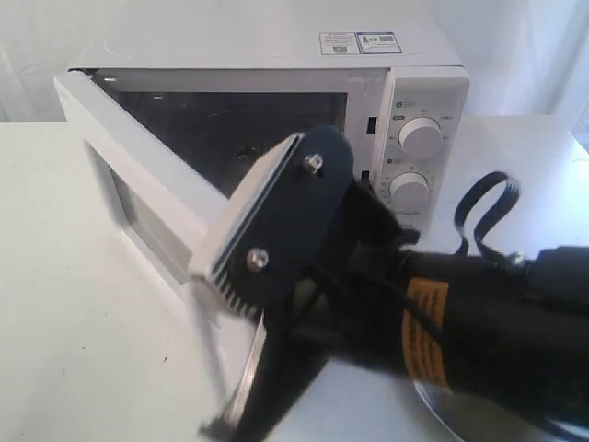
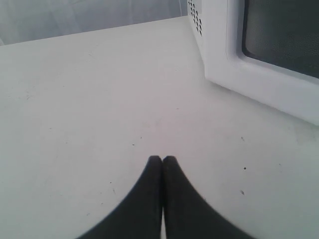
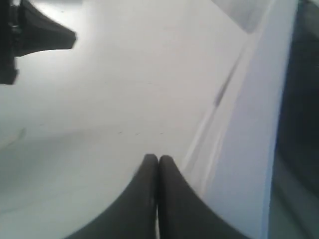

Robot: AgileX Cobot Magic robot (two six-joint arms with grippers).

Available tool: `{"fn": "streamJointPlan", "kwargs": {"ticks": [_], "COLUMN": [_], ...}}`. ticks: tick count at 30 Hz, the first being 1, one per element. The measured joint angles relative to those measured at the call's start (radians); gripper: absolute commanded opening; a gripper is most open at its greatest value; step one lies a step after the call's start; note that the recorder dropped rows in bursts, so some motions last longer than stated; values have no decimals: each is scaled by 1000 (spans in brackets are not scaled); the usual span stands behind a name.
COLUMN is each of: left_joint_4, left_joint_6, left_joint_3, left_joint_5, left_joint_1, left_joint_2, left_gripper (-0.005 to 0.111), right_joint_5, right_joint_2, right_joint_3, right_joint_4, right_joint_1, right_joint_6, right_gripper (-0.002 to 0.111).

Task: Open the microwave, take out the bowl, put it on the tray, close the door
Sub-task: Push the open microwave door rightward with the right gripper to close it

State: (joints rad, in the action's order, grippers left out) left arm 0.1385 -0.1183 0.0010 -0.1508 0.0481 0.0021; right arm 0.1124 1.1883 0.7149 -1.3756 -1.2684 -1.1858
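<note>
Right up close, each wrist view shows one hand. The left hand (image 2: pixel 162 159) has its two black fingertips pressed together with nothing between them, and the right hand (image 3: pixel 158 158) is clenched the same way, also empty. That makes two hands, and neither grips anything.

Under both lies the white desk (image 2: pixel 89 99), smooth and marked only by a few small dark specks. The right wrist view also catches a blurred black part (image 3: pixel 35 32) at its edge, which we cannot identify.

Only the exterior view shows the right arm (image 1: pixel 488 322). It fills the foreground, black, with an orange label (image 1: pixel 425 331) and a looped black cable (image 1: pixel 479 207). Below it we see a sliver of the single silver tray (image 1: pixel 469 419) at the frame's lower right, near the arm and mostly hidden.

Further back, the door (image 1: pixel 156 175) stands swung wide open to the left. The left wrist view shows its outer face and dark window.

Behind it is the one microwave (image 1: pixel 276 41), its cavity dark. We cannot tell whether the bowl sits inside. We count two round knobs, upper (image 1: pixel 421 135) and lower (image 1: pixel 408 187), and stickers (image 1: pixel 361 42) on top.

Pale curtains (image 1: pixel 515 46) close off the room beyond.
</note>
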Motion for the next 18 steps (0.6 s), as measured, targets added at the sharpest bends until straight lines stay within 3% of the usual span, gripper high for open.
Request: {"fn": "streamJointPlan", "kwargs": {"ticks": [5, 9, 12, 18], "left_joint_4": [0, 0, 0, 0], "left_joint_6": [0, 0, 0, 0], "left_joint_3": [0, 0, 0, 0], "left_joint_5": [0, 0, 0, 0], "left_joint_1": [0, 0, 0, 0], "left_joint_2": [0, 0, 0, 0], "left_gripper": [0, 0, 0, 0], "right_joint_5": [649, 942, 988, 860], "right_joint_2": [45, 58, 44, -10], "right_joint_3": [17, 12, 12, 12], "right_joint_4": [-182, -243, -230, -222], "right_joint_1": [36, 83, 94, 95], "right_joint_6": [-148, -221, -241, -254], "right_gripper": [0, 0, 0, 0]}}
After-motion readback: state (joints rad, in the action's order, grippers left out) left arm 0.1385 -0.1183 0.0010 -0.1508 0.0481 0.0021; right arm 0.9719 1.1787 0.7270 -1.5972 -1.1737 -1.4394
